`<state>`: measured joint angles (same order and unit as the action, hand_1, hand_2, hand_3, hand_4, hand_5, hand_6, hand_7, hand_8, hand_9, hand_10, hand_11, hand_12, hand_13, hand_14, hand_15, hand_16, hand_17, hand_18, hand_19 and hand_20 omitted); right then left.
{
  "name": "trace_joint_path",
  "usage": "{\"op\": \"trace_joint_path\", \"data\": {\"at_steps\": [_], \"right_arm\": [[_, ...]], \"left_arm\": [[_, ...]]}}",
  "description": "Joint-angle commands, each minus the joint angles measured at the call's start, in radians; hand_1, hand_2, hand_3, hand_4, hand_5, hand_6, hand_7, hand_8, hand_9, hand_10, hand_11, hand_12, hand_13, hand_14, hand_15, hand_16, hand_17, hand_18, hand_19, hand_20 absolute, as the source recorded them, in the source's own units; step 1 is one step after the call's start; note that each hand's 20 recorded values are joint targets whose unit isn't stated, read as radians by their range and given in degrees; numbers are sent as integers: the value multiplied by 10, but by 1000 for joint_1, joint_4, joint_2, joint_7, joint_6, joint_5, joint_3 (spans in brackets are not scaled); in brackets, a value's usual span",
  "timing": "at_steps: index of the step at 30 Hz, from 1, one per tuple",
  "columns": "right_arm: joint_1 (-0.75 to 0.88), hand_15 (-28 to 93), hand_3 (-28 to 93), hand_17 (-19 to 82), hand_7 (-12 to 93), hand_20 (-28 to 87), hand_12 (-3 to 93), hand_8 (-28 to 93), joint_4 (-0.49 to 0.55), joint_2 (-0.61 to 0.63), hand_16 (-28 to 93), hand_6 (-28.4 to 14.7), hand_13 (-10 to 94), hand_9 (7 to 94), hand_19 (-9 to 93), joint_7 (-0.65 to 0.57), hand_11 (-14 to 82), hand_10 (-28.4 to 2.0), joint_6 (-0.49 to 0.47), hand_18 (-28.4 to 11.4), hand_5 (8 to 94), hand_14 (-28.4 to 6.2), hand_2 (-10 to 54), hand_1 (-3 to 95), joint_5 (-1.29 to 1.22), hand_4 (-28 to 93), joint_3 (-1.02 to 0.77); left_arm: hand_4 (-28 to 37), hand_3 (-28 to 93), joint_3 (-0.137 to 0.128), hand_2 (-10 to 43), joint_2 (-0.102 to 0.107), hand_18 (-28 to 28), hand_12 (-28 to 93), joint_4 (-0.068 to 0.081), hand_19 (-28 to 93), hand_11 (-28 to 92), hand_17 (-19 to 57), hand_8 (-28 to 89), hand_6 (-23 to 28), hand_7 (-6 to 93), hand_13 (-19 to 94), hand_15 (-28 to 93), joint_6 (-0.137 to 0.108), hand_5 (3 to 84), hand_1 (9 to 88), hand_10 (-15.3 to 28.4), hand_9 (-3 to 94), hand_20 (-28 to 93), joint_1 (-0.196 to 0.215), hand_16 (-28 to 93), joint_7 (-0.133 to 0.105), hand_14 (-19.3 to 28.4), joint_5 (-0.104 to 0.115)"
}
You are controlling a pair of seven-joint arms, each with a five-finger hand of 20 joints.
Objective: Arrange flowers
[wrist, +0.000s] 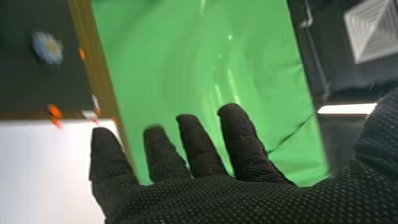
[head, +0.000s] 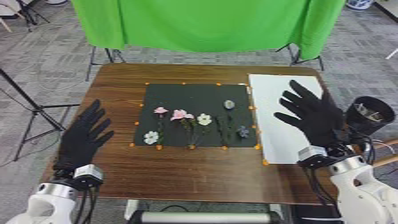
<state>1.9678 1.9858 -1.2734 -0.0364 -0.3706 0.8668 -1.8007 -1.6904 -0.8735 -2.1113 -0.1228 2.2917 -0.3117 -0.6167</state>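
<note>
Brown table [head: 195,175] sat mid-view, green cloth [head: 204,25] hanging past its far edge. Black mat [head: 178,95] lay flat on the table, white sheet [head: 275,142] just right of it. Right hand [head: 318,117]: open, fingers straight and spread, above the white sheet. Left hand [head: 78,142]: open too, fingers straight, at the table's left side. Dark container [head: 360,122] stood off the table's right edge. Flowers all lay on the mat: big pink bloom [head: 181,115] near the middle, cream one [head: 204,119] just right of it, white one [head: 151,137] near left corner, pale one [head: 229,105] farther back, bluish one [head: 242,132] near right, small pink one [head: 161,110] left of the big pink. Orange marks [head: 266,162] dotted the edges.
</note>
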Motion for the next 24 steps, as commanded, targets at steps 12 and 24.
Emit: {"op": "trace_joint_path", "data": {"at_steps": [12,24], "right_arm": [[4,-45,815,-52,90,105,201,-84,5,4,355,-28,179,268,329,79,-2,-113,109,-228,268,-121,-63,85,55,-273,62],[34,-31,822,-48,112,127,212,-85,38,8,381,-30,200,281,361,111,10,-118,207,-234,286,-122,-60,93,58,-266,79]], "left_arm": [[-283,652,51,-52,-43,250,174,50,376,104,-155,-95,25,166,115,120,31,222,210,100,166,29,-94,37,37,159,-29],[-283,676,93,-42,-61,226,169,91,382,114,-142,-96,26,168,128,155,71,230,221,103,172,53,-152,46,78,143,-43]]}}
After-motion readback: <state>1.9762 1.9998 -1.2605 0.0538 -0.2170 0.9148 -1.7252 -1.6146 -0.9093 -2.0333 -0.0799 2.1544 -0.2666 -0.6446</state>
